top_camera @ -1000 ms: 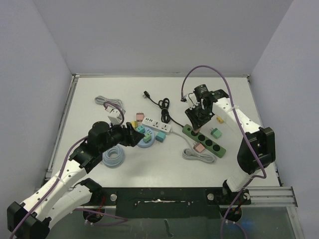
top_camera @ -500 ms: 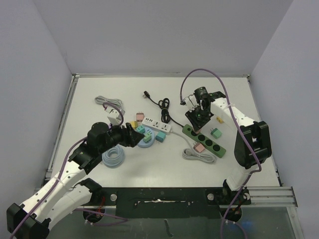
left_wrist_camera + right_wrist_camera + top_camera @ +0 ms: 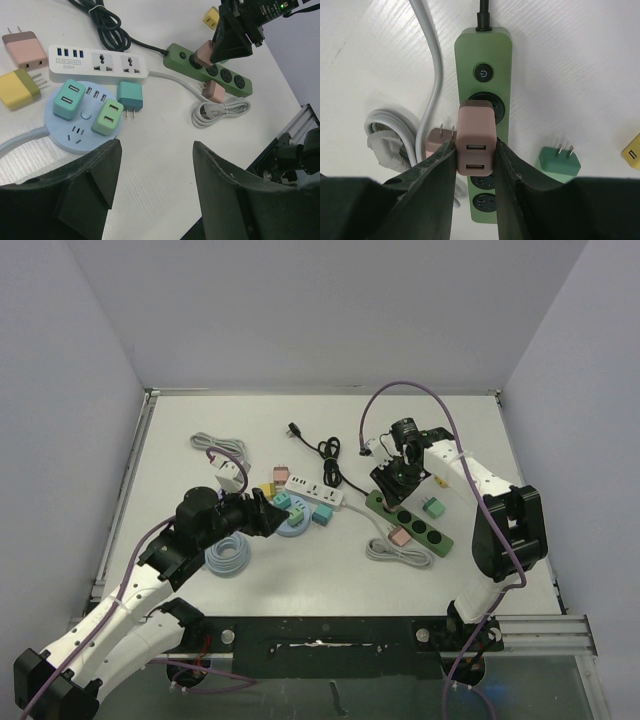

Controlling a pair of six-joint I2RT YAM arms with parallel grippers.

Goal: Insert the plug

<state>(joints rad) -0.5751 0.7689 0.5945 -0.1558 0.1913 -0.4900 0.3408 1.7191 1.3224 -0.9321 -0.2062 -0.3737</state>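
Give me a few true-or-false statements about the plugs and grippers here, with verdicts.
1. The right gripper is shut on a pink charger. True.
2. That pink charger is over the green power strip. True.
3. The left gripper grips the teal charger. False: its jaws stand open and empty; the teal charger lies on the table beside the round blue hub.
4. The round blue hub carries no chargers. False: two green chargers sit on it.
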